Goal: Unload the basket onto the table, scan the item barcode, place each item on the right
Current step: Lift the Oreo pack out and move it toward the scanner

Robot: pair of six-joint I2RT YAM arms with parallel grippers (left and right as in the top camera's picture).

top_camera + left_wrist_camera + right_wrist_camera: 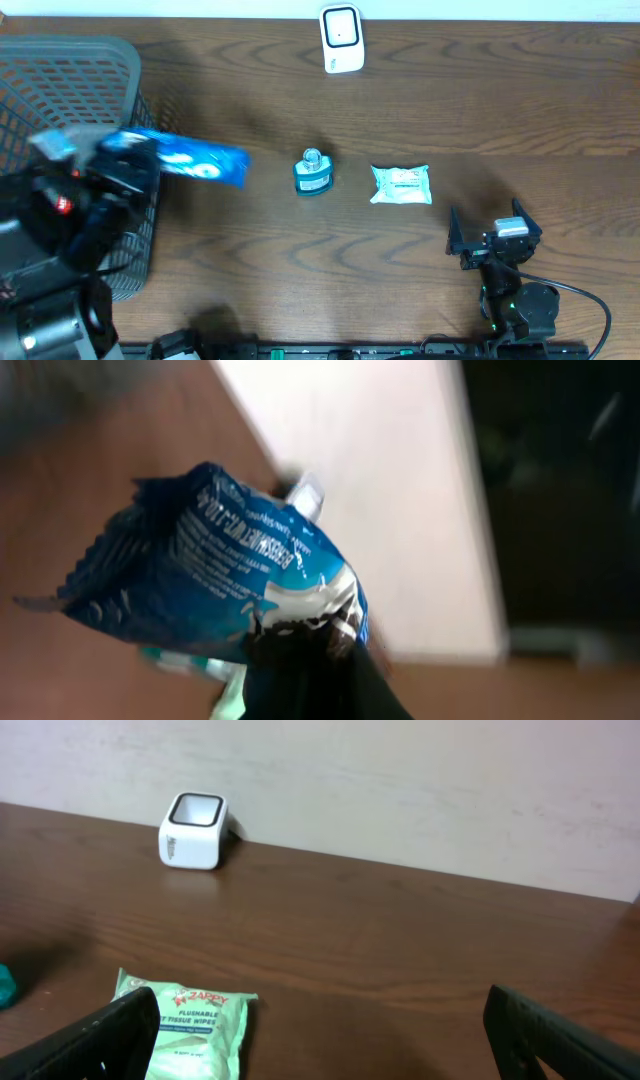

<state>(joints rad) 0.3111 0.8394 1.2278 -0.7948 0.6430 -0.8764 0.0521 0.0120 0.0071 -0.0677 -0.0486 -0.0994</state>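
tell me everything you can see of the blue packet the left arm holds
The blue packet is a glossy, crinkled plastic wrapper, blue with white print too blurred to read. Its free end has a serrated crimped seal. The left gripper is shut on the other end, holding it over the wooden table, short of the teal bottle. No barcode shows.

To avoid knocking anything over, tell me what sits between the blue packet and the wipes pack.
A small teal bottle stands between the blue packet and the wipes pack, apart from both. The overhead view shows it.
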